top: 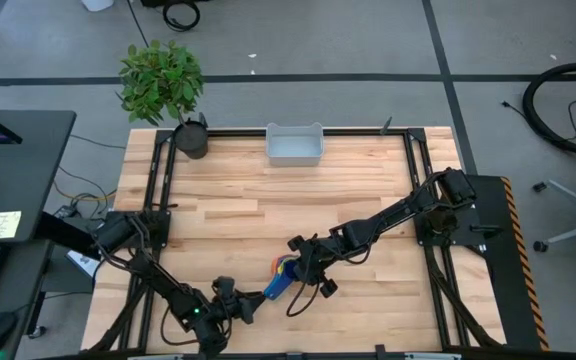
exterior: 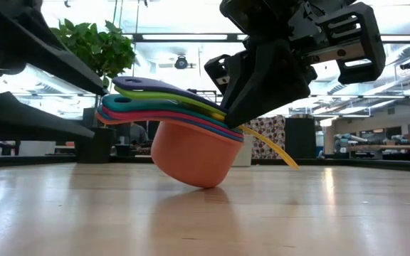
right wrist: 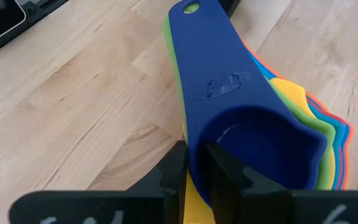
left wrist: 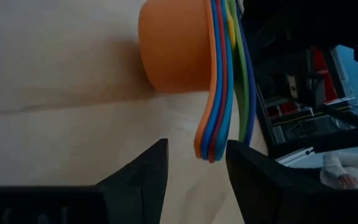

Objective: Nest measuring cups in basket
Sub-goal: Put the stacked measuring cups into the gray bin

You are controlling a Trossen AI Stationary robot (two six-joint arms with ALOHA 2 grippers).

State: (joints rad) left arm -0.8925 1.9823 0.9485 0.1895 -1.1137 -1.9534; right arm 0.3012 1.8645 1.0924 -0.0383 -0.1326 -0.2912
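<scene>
— Cups (exterior: 191,153) first, since they sit closest in the low view: what shape are they in?

— Nested into one stack, orange bowl outermost, tilted on the table (top: 268,200) with its rounded bottom touching the wood. Their handles fan toward the left of that frame, purple and green on top, teal, blue and red beneath.

— And seen from above?

— That stack lies low and just left of centre in the high view, a small bright cluster (top: 284,272).

— Who has it?

— Right gripper (right wrist: 194,163). Its jaws are closed on the rim of the top blue cup (right wrist: 241,124); the wrist view shows the two dark fingers pinching that wall, one inside the bowl and one outside. In the low view it comes down from the upper right onto the stack's right side.

— What about the left one?

— Left gripper (left wrist: 194,168) sits at the bottom of the high view, just left of the stack. Its jaws stand apart and hold nothing; the handle tips lie just beyond the gap between them.

— Basket?

— Basket (top: 295,146) is at the top centre of the table, well apart from the cups. A pot (top: 191,138) stands to its left.
</scene>
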